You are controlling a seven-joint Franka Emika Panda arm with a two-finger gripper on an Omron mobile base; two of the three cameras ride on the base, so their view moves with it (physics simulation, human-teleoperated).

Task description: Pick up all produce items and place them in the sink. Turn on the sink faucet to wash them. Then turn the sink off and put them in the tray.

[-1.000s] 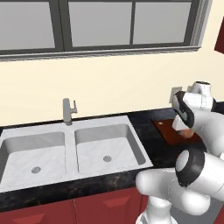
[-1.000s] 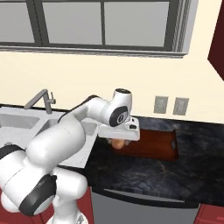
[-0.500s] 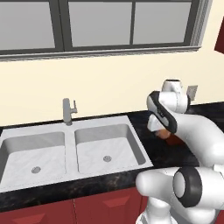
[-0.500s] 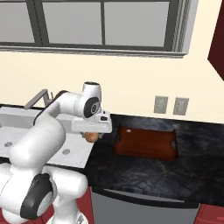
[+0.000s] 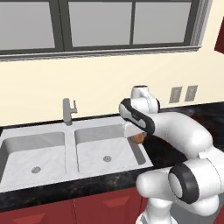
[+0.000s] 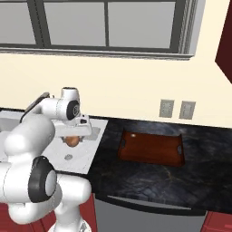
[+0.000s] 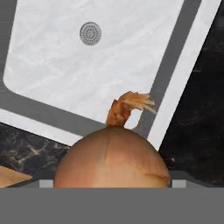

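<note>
Spanning the wall under a dark-framed window (image 6: 104,27), the black marbled bench (image 6: 149,176) carries a pale double sink (image 5: 65,151) and reddish tray (image 6: 152,147). The claw (image 6: 72,138) pinches an onion (image 7: 111,157) above the sink's right edge.

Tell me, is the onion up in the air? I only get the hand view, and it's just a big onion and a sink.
Observer: Yes. In the right base view the tool holds the onion in the air, above the sink's right edge.
Operator: Is the water on?
Observer: No water shows. The faucet stands behind the divider between the two basins.
Operator: Where's the tray?
Observer: The tray lies on the dark counter right of the sink, with nothing on it.
</note>
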